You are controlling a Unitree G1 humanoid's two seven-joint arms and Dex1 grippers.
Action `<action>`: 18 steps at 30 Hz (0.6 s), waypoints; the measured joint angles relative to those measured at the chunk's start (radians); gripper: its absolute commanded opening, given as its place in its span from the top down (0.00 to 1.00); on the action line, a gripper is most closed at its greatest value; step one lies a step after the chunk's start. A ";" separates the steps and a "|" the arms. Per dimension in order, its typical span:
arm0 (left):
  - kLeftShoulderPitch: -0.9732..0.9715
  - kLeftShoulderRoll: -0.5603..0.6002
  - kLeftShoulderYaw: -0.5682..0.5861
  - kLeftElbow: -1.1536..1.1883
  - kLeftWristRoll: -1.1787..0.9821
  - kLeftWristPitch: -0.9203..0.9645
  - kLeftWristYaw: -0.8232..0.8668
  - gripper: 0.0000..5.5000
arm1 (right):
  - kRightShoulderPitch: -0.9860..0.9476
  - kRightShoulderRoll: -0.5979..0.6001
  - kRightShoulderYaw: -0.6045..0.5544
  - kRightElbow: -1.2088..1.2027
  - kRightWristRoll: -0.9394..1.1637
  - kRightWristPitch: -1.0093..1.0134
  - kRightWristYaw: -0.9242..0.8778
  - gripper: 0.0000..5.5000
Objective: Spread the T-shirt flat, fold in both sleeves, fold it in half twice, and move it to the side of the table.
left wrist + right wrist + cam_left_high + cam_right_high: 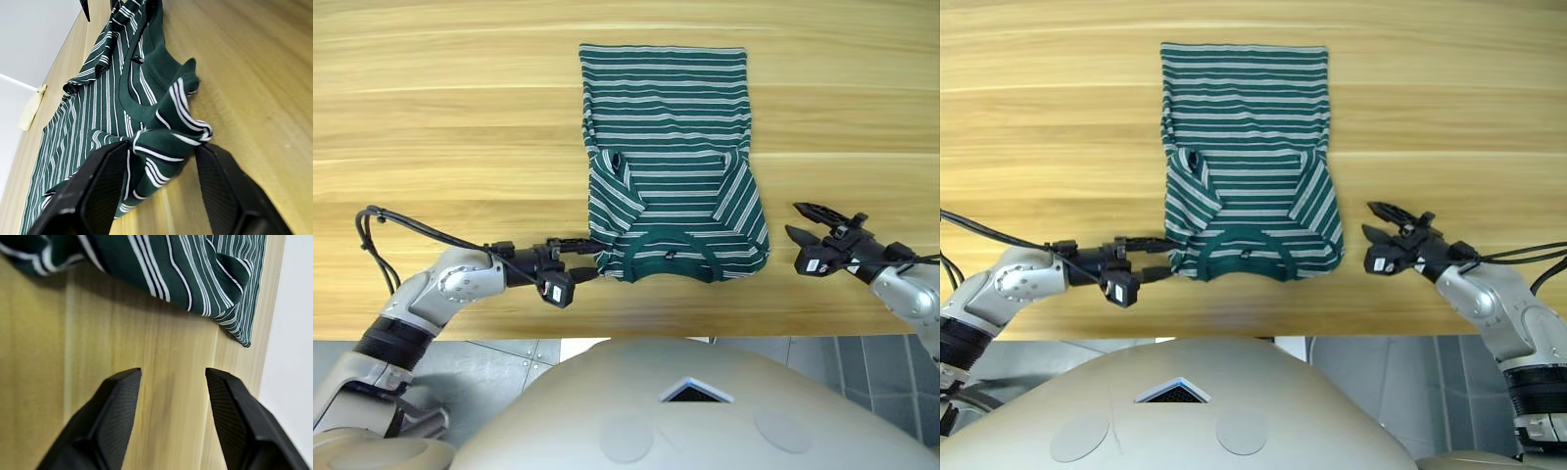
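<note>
Left end effector [594, 257], right [791, 218]: splayed

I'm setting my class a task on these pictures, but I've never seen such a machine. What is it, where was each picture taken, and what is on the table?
It is a humanoid robot with two arms, each ending in a two-fingered gripper. Two pictures look down from its head; the other two come from cameras on each wrist. A green striped T-shirt lies on the wooden table, sleeves folded in. The left gripper is open around its near left corner; the right gripper is open over bare wood, holding nothing.
</note>
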 measured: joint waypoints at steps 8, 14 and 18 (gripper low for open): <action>-0.025 -0.014 0.008 0.059 -0.003 -0.002 0.016 0.72 | 0.148 -0.038 -0.029 -0.100 0.155 -0.078 0.094 0.55; -0.046 -0.028 0.008 0.086 -0.001 -0.001 0.014 0.88 | 0.095 -0.039 0.032 -0.124 0.188 -0.111 0.177 0.55; -0.061 -0.038 -0.001 0.093 -0.001 -0.010 0.013 0.97 | 0.025 -0.028 0.060 -0.085 0.181 -0.112 0.183 0.55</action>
